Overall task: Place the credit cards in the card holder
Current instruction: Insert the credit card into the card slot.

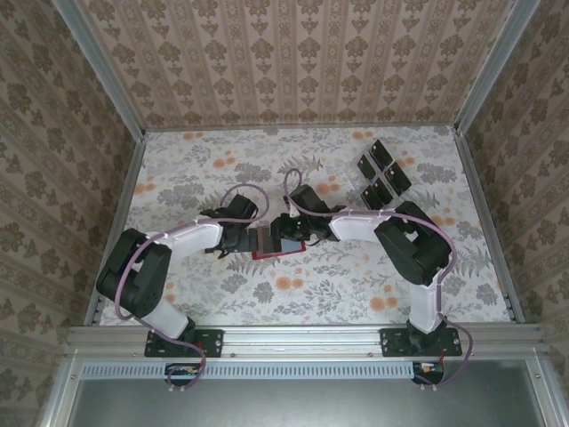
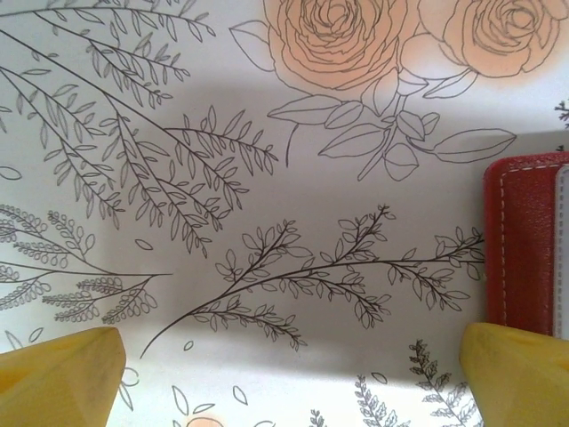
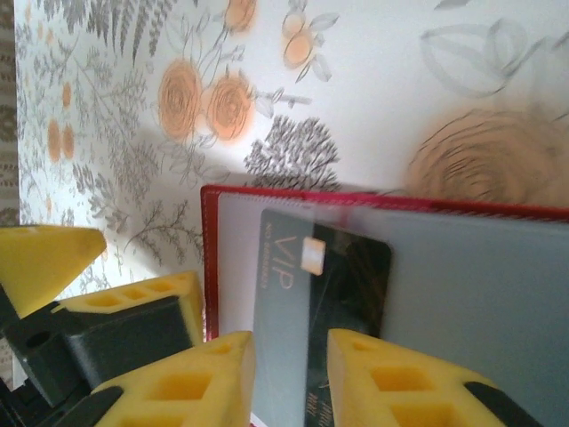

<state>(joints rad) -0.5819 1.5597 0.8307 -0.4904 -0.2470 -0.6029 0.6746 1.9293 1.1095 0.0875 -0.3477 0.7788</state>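
1 credit card (image 3: 347, 276) sits half inside the card holder (image 3: 210, 267), just under the right gripper (image 3: 289, 378), whose fingers stand slightly apart, not pinching it. The left gripper (image 2: 293, 382) is spread wide beside the holder. Flowered table (image 1: 356, 285), patterned walls (image 1: 293, 53).

In the top view, the small red rectangular folding wallet (image 1: 277, 253) lies mid-tabletop (image 1: 311, 294), its far part hidden under both arms' jaws. The left wrist picture's edge cuts off the wallet (image 2: 524, 245) and the yellow fingertips (image 2: 58, 374). In the right wrist view, a near-black rectangular card (image 3: 351, 267) sits partly behind a cloudy grey pocket (image 3: 480, 302). Its near end is hidden by yellow fingers (image 3: 400, 382), and whether they touch it cannot be told. The rose print (image 3: 484, 160) beyond the wallet is blurred. The near-black cards (image 1: 380, 173) at the far right lie close together.
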